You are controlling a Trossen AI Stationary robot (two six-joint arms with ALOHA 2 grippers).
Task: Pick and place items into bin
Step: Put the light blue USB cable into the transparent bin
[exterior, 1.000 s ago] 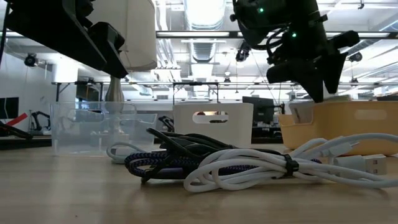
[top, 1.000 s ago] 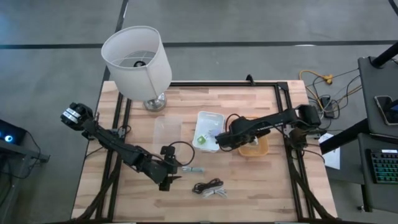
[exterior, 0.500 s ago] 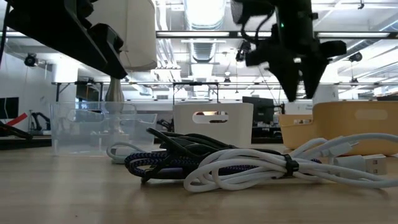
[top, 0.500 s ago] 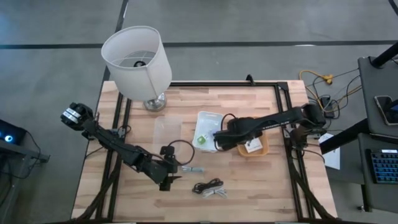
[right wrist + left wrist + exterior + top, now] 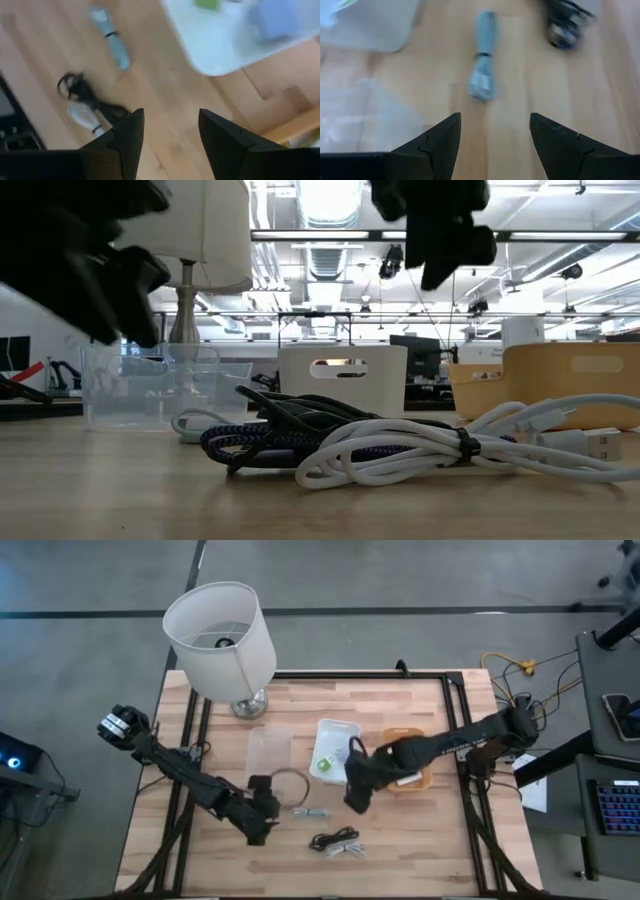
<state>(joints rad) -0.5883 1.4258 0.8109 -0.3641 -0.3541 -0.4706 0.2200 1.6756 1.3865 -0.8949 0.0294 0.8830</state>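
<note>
I see a green piece [image 5: 322,762] and a bluish item [image 5: 278,19] already in the white bin [image 5: 335,730]. The grey cable bundle [image 5: 311,811] and dark-and-white cables [image 5: 337,842] lie on the surface [image 5: 420,840]. Left pincer [image 5: 493,137] and right pincer [image 5: 166,131] are both part open, empty.

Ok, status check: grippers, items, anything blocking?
Both grippers open, empty: left, right. Grey cable bundle loose between them. Cords nearby. White bin unobstructed.
</note>
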